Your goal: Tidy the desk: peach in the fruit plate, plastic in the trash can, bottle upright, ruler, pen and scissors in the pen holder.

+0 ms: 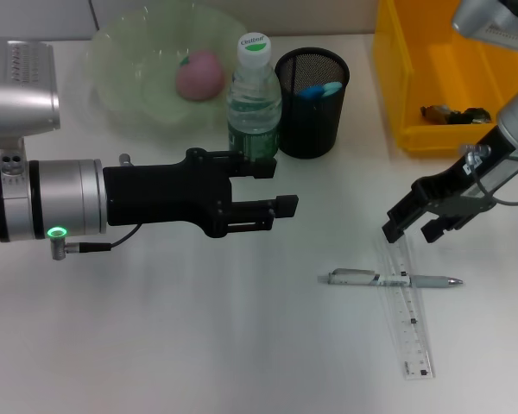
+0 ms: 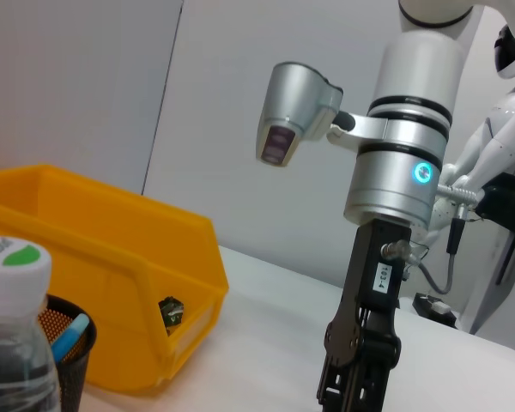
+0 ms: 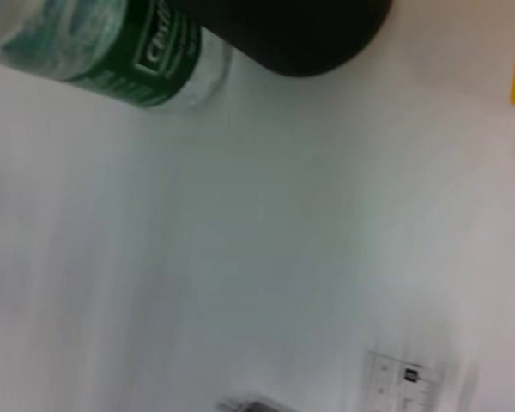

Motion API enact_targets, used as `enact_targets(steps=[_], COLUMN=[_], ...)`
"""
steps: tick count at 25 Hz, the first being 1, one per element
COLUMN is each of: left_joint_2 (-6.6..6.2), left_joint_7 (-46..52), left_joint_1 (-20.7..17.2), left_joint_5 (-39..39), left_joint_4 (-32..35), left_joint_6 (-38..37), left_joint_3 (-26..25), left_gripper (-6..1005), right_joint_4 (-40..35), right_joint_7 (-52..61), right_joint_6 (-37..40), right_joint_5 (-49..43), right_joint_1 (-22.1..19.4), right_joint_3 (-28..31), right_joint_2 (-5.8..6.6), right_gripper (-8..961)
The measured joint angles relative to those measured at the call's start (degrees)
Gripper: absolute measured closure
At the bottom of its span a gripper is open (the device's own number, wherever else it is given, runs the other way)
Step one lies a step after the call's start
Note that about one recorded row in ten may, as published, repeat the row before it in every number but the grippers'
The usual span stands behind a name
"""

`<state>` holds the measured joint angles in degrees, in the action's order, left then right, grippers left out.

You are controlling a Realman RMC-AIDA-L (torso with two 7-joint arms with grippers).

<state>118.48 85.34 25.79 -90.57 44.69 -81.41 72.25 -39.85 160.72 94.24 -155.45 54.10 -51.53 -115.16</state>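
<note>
While my right pincer [image 1: 416, 226] hangs over the desk [image 1: 198, 345] with its jaws parted and nothing in them, I see one ruler [image 1: 410, 319] and one pen [image 1: 388, 279] lying just beneath and slightly nearer me than its tips. The ruler's long axis runs from under the pincer back toward me, its far end almost below the fingertips. The pen lies crosswise over the ruler, tip pointing to my right, so the two form a cross. My left pincer [image 1: 281, 185] hovers well to the left of them, jaws apart and empty, pointing rightward. Just beyond it stands one bottle [image 1: 254, 97], upright, cap on top, and beside that one black mesh holder [image 1: 312, 103] with blue handles showing inside. One peach [image 1: 199, 74] sits in the green plate [image 1: 121, 78] behind the left pincer. One yellow bin [image 1: 414, 95] stands beyond the right pincer, with dark scraps in it.
</note>
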Motion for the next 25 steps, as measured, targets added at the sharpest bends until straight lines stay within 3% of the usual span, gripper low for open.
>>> enact_targets(steps=[25], left_joint_2=[0.09], left_joint_7=[0.0], left_joint_1=[0.18], left_joint_5=[-0.02], left_joint_4=[-0.96], left_joint_6=[1.08], left_joint_3=[0.03], left_gripper=[340], right_joint_4=[0.85], right_joint_7=[-0.24], right_joint_6=[-5.59], right_joint_5=[-1.0], right_joint_1=[0.92], right_joint_3=[-7.47], right_joint_2=[-2.5], right_gripper=[297])
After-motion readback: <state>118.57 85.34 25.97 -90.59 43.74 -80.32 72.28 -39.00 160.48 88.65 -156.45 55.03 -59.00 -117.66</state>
